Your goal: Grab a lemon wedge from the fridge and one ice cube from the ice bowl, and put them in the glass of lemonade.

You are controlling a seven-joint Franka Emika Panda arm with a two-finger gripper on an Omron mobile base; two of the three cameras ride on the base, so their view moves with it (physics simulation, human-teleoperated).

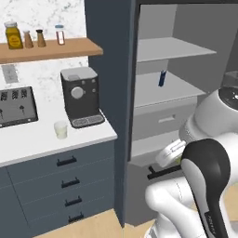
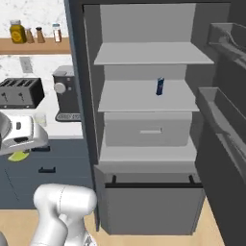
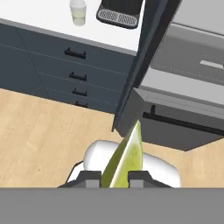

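Fingers (image 3: 94,176) of mine are pressed onto the lemon wedge (image 3: 126,158), one dark tip on each flat side at the bottom of the hand view. Its long axis runs from between them up toward one o'clock, the thin point leading. What matters for my next move, I judge, is the glass of lemonade (image 3: 78,12): from the wedge it sits far off at about eleven o'clock, on the white counter (image 3: 39,19) just beside the coffee machine (image 3: 120,11), so I must carry the wedge up and that way. The left base view puts the glass (image 1: 61,129) at eight o'clock from the machine (image 1: 80,95) and the open fridge (image 1: 167,88) well to its right. The right base view adds a sliver of wedge (image 2: 18,155) under my hand and a blue can (image 2: 160,86) on a shelf.
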